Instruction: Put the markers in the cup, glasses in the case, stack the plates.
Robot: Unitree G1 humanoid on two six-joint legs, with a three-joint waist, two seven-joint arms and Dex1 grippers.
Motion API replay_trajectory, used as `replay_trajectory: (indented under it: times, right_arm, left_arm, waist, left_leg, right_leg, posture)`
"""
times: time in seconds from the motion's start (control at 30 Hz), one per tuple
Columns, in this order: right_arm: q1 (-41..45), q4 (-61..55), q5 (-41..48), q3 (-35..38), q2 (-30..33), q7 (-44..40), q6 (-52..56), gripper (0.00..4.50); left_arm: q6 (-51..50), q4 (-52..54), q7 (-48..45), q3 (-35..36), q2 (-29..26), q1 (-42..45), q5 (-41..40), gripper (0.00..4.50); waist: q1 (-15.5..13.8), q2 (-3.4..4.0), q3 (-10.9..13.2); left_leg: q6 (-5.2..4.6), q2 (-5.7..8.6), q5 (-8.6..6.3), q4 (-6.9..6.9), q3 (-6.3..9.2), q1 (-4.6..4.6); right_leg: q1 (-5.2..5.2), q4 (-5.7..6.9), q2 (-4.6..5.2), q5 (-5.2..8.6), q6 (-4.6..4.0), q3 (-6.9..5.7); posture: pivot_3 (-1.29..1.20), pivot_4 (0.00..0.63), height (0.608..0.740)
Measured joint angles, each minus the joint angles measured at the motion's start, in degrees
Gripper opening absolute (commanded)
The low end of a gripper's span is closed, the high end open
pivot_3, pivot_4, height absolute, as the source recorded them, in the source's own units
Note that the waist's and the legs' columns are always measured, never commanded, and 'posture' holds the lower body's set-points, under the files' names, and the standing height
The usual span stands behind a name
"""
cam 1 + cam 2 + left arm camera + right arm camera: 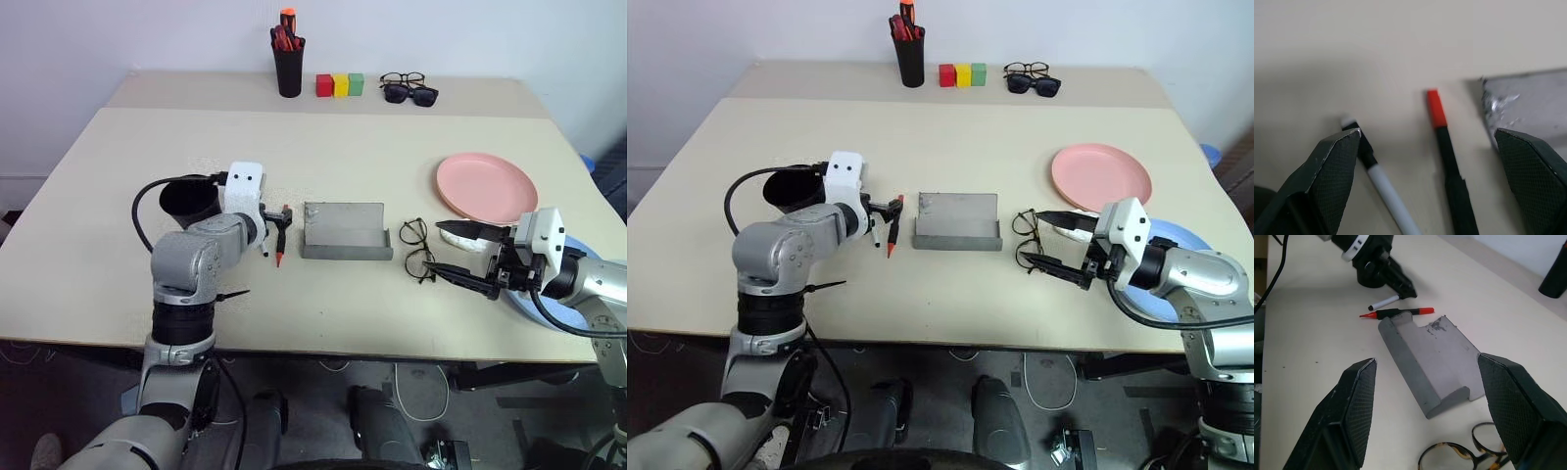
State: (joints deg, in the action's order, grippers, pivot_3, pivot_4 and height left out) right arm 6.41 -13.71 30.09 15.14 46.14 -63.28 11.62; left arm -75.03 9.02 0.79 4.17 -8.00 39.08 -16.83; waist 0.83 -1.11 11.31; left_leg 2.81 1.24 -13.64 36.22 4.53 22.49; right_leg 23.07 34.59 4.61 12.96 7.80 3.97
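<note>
Two markers lie side by side on the table just left of the case: a white one with a black cap [1382,182] and a dark one with a red cap [1445,147]. My left gripper [1427,136] hovers over them, open, its fingers either side of both. The black cup [189,200] stands behind my left wrist. The grey case [346,232] lies open at the table's middle. Thin-framed glasses [416,251] rest to its right, just off the fingertips of my right gripper [463,253], which is open and holds nothing. The pink plate [487,186] sits behind that gripper, and the blue plate [1185,235] lies partly under my right arm.
At the table's far edge stand a tall black pen holder [288,64] with red and orange pens, three coloured blocks [339,85], and two other pairs of glasses [409,89]. The near table edge runs just below both arms.
</note>
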Motion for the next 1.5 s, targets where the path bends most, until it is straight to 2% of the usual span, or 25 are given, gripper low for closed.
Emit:
replay_trajectory:
  times: [0.33, 0.43, 0.67, 0.7, 1.0, 1.13, 1.2, 1.3, 1.43, 1.5]
  right_arm:
    - [-1.3, -0.2, -0.1, 0.9, 0.0, 1.0, -0.4, 3.32]
    - [-1.7, -0.3, 0.0, 1.0, 0.0, 1.6, -0.2, 3.37]
    - [-1.8, -2.0, 0.0, 1.1, 0.0, 2.8, 0.5, 3.37]
    - [-1.8, -2.0, 0.0, 1.1, 0.0, 2.9, 0.5, 3.37]
    - [-1.8, -2.3, 0.0, 1.1, 0.0, 3.9, 1.4, 3.37]
    - [-1.4, -2.3, 0.1, 1.2, 0.0, 4.3, 1.8, 3.37]
    - [-1.1, -2.3, 0.2, 1.5, 0.0, 4.4, 1.8, 3.37]
    - [0.2, -1.9, 0.2, 1.5, 0.0, 4.4, 1.8, 3.37]
    - [1.8, -0.4, 0.0, 0.9, 0.0, 4.0, 1.4, 3.37]
    - [2.7, 1.1, -0.2, 0.4, 0.0, 3.6, 1.0, 3.37]
  left_arm:
    - [-3.0, -3.5, 2.3, 0.0, 4.8, 2.4, 2.3, 4.50]
    - [-3.8, -5.4, 2.9, 0.0, 5.0, 2.9, 3.2, 3.65]
    - [-5.5, -8.2, 4.3, 0.2, 6.4, 5.0, 5.5, 0.20]
    - [-5.5, -8.3, 4.3, 0.3, 6.5, 5.2, 5.6, 0.09]
    - [-5.8, -8.7, 2.7, 1.1, 7.0, 5.7, 6.1, 0.09]
    - [-3.6, -3.2, -1.7, -1.8, 4.7, 3.8, 4.7, 0.09]
    - [1.3, 2.4, -5.0, -4.8, 1.5, 2.0, 4.3, 0.09]
    - [15.1, 8.5, -7.3, -7.2, -1.9, -1.1, 6.0, 0.09]
    - [39.3, 11.2, -5.5, -7.8, -4.6, -6.5, 12.8, 0.09]
    - [45.4, 11.6, -4.5, -7.3, -6.9, -8.6, 15.7, 0.09]
  waist:
    - [-0.1, -0.01, 0.0]
    - [0.1, 0.00, 0.0]
    - [-0.1, 0.00, 0.0]
    - [-0.1, 0.00, 0.0]
    - [-0.1, 0.00, 0.0]
    - [0.1, -0.01, 0.0]
    - [0.2, 0.00, 0.0]
    - [0.0, 0.00, 0.0]
    - [0.0, -0.01, 0.0]
    - [-0.1, 0.02, 0.0]
  left_leg:
    - [0.04, 0.01, 0.02, 0.02, 0.00, 0.01]
    - [0.04, 0.01, 0.02, 0.01, 0.00, 0.00]
    - [0.05, 0.02, 0.03, 0.02, 0.00, 0.00]
    - [0.05, 0.02, 0.03, 0.02, 0.00, 0.00]
    - [0.07, 0.03, 0.04, 0.02, 0.00, -0.01]
    - [0.08, 0.02, 0.04, -0.02, 0.00, 0.01]
    - [0.09, 0.01, 0.04, -0.06, 0.00, 0.00]
    - [0.13, 0.00, 0.07, -0.03, -0.01, -0.02]
    - [0.16, 0.01, 0.09, 0.02, -0.05, -0.04]
    - [0.15, 0.01, 0.09, 0.02, -0.06, -0.05]
  right_leg:
    - [0.00, 0.00, 0.00, -0.01, 0.02, 0.00]
    - [0.01, 0.02, 0.00, -0.02, 0.02, 0.00]
    - [0.00, 0.03, 0.01, -0.02, 0.03, 0.00]
    - [0.00, 0.03, 0.01, -0.02, 0.03, 0.00]
    - [0.00, 0.04, 0.01, -0.02, 0.03, 0.00]
    - [0.05, 0.04, 0.01, -0.02, 0.04, 0.01]
    - [0.10, 0.09, 0.01, -0.03, 0.04, 0.01]
    - [0.10, 0.19, 0.02, -0.02, 0.02, 0.01]
    - [0.05, 0.17, 0.04, 0.06, -0.22, 0.06]
    - [0.05, 0.19, 0.04, 0.07, -0.23, 0.07]
  posture:
    - [0.00, 0.150, 0.740]
    - [0.00, 0.150, 0.740]
    - [0.00, 0.150, 0.740]
    - [0.00, 0.150, 0.740]
    - [0.00, 0.150, 0.740]
    - [0.00, 0.150, 0.740]
    - [0.00, 0.150, 0.740]
    - [0.00, 0.150, 0.740]
    - [0.00, 0.150, 0.740]
    - [0.00, 0.150, 0.740]
